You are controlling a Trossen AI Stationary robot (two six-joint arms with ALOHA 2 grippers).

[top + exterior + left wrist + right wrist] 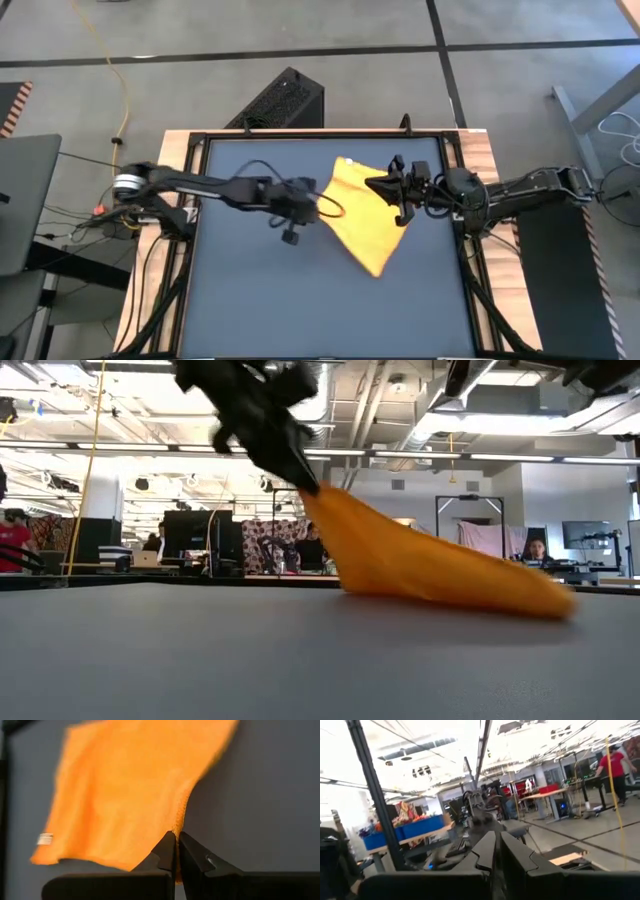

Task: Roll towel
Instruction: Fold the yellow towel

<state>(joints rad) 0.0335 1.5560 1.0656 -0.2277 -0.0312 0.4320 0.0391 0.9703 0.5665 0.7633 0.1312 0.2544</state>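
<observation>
Dark grey, smooth and flat, the worktop (200, 660) fills the foreground of the low view. Going from the left in the high view, the left dark arm reaches in over the worktop towards its middle. The left gripper (318, 203) has its jaws pressed together on one edge of the bright yellow-orange soft cloth towel (362, 220). In the left wrist view the two dark fingers (165, 852) meet with the cloth edge pinched between them, and the towel (130, 795) spreads out beyond them over the grey surface. A small white tag (45, 839) shows near one corner of it.

In the low view this gripper (305, 485) holds the pinched edge up above the worktop, so the towel (420, 565) slopes down from the jaws to the surface, where its far end lies flat.

Further right in the high view, the towel lies in the upper middle part of the worktop, unfolded and not rolled, between the two grippers. The right gripper (398, 190) is at the towel's right side, above it. In the right wrist view its jaws (497, 850) stand close together and look out into the room; I cannot tell whether they hold anything. A person in a red shirt (615, 765) stands far behind.
</observation>
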